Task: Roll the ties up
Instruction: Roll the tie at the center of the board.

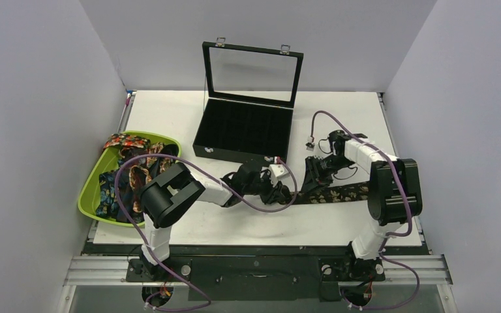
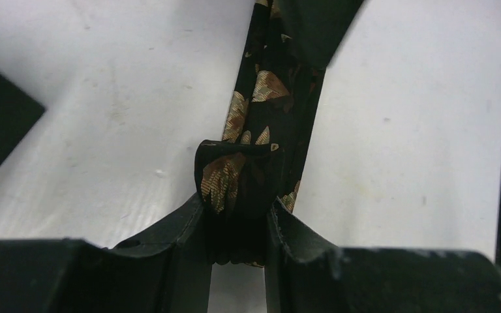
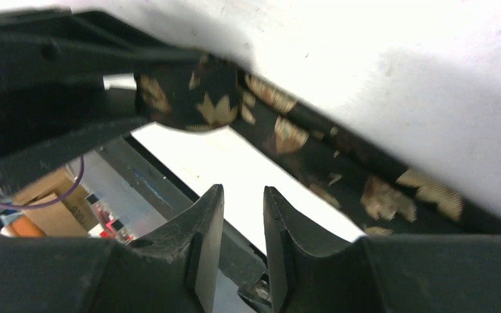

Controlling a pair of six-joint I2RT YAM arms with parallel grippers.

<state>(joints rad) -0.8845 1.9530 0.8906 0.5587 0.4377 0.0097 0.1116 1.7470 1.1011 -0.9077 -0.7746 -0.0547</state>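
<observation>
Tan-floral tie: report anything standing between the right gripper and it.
Nothing visible does. The right gripper is empty, jaws slightly apart, only bare table between it and the tie. The left gripper pinches the rolled end, beside that path.

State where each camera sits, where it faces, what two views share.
Top external: above and behind, facing down at the table; both arms show.
Left wrist: on that arm, facing the left hand clamped on the floral tie.
Right wrist: on that arm, facing past the open right hand.
Shared: both wrist views show the tie.
</observation>
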